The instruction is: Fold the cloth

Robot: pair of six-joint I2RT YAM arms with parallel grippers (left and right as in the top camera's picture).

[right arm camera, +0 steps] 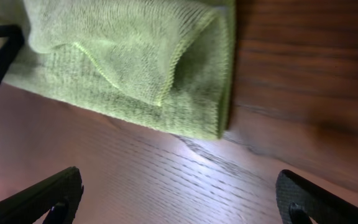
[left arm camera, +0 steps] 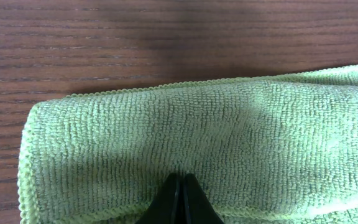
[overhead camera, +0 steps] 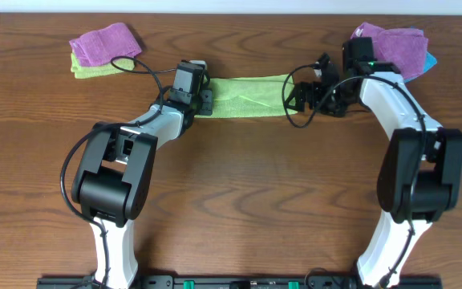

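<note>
The cloth (overhead camera: 247, 95) is a lime-green towel lying folded into a long strip across the far middle of the table. My left gripper (overhead camera: 203, 98) is at its left end. In the left wrist view the gripper (left arm camera: 182, 180) is shut, its black tips over the near hem of the cloth (left arm camera: 229, 130), with no fabric showing between them. My right gripper (overhead camera: 299, 95) stands wide open just off the strip's right end. In the right wrist view its fingers (right arm camera: 61, 193) frame bare wood, and the cloth's folded end (right arm camera: 135, 62) lies beyond them, untouched.
At the back left a purple towel (overhead camera: 105, 42) lies on a paler yellow-green folded towel (overhead camera: 87, 70). More purple towels (overhead camera: 395, 46) are piled at the back right, behind the right arm. Bare brown wood fills the table in front of the strip.
</note>
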